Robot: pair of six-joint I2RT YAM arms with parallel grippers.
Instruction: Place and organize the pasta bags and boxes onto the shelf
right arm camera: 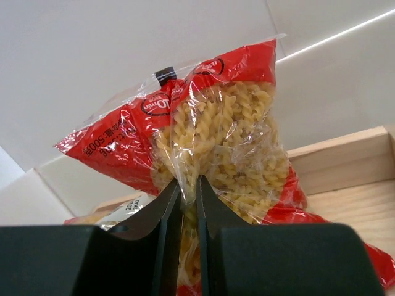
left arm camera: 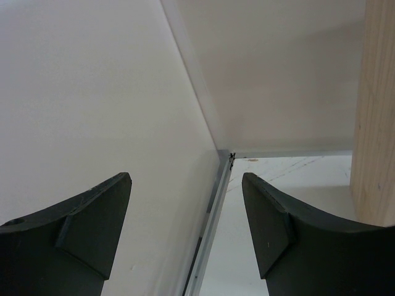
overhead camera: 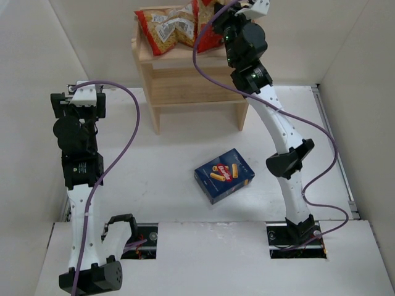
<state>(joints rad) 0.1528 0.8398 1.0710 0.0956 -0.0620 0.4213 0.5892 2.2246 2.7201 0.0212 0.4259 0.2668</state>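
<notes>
Dark blue pasta box (overhead camera: 224, 175) lying flat, skewed, at 6 o'clock from light wooden 2-tier shelf (overhead camera: 185, 86), red bag with white label (overhead camera: 163, 29) on top tier, other red bag (right arm camera: 228, 135) at its 3 o'clock, upright, window showing yellow spirals

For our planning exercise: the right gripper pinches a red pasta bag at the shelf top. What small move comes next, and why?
Probably ease the red bag down onto the shelf, ready to release. The right gripper is shut on its clear window, the bag stands upright over the wooden top tier, and a second bag already lies beside it.
</notes>
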